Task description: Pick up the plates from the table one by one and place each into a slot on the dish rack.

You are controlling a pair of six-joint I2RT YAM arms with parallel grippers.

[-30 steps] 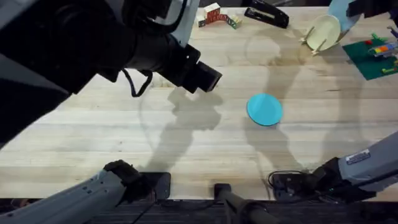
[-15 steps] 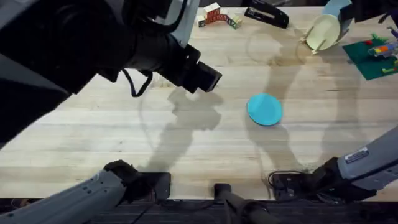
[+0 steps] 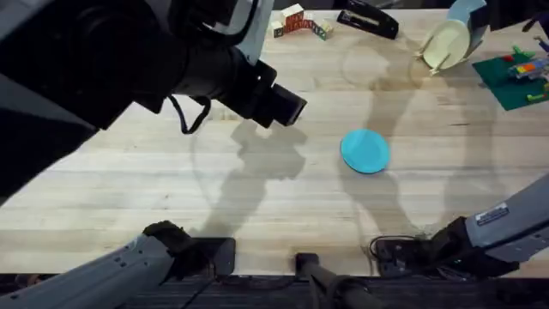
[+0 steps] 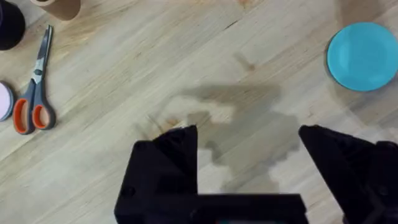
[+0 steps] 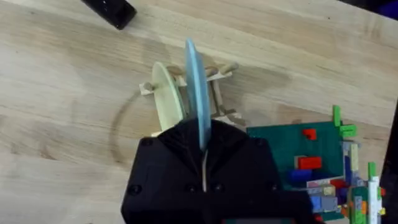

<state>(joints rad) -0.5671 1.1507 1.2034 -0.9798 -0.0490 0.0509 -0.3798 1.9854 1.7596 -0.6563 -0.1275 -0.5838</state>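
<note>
A teal plate lies flat on the table, right of centre, and also shows as the teal plate in the left wrist view. My left gripper hangs open over bare wood, well apart from that plate. My right gripper is shut on a pale blue plate, held on edge just over the dish rack. A cream plate stands in the rack beside it. From overhead the pale blue plate sits at the far right above the dish rack.
The left arm looms large and dark at upper left. A green baseplate with bricks lies right of the rack. A black stapler and toy blocks line the far edge. Scissors lie near the left gripper.
My right gripper has carried the pale blue plate slightly left, closer over the rack. The left arm and the teal plate have not moved.
</note>
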